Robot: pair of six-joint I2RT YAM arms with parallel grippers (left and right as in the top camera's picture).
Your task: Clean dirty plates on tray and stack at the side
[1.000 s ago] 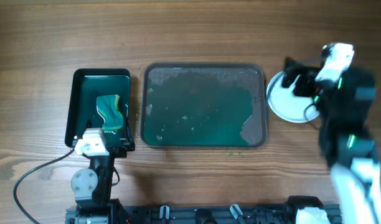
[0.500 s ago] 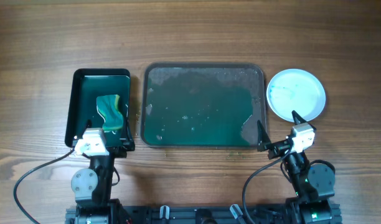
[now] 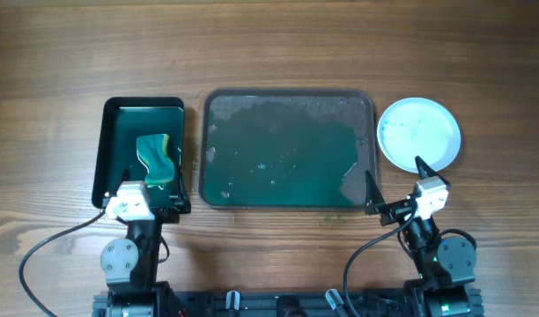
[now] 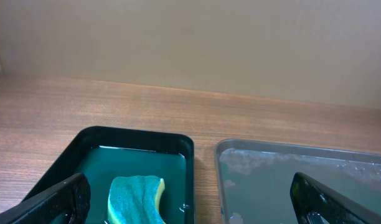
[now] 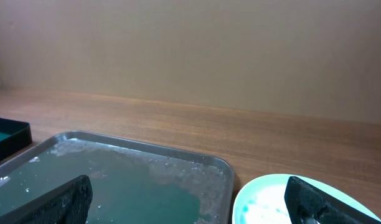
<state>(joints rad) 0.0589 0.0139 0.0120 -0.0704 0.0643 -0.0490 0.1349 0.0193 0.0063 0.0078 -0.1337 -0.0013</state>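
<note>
Plate [image 3: 419, 134]: white, teal-smeared, on tabletop [image 3: 269, 44] just ahead of right gripper [image 3: 394, 172], beside tray [image 3: 287, 92] | right gripper: spread wide, holding nothing, arm folded low at near edge | left gripper [image 4: 190, 183]: wide, over black tray [image 3: 107, 150] with sponge [image 3: 157, 158]

Tray [image 3: 289, 92] ctr frame, teal liquid inside; plate [image 3: 419, 134] on surface [image 3: 252, 44] just right of it; sponge [image 3: 158, 158] in black tray [image 3: 100, 158] at left.

At nine o'clock on the wooden table [image 3: 278, 44] we see a glossy black tray [image 3: 143, 101]. A green-and-yellow sponge [image 3: 158, 158] lies in its teal liquid.
</note>
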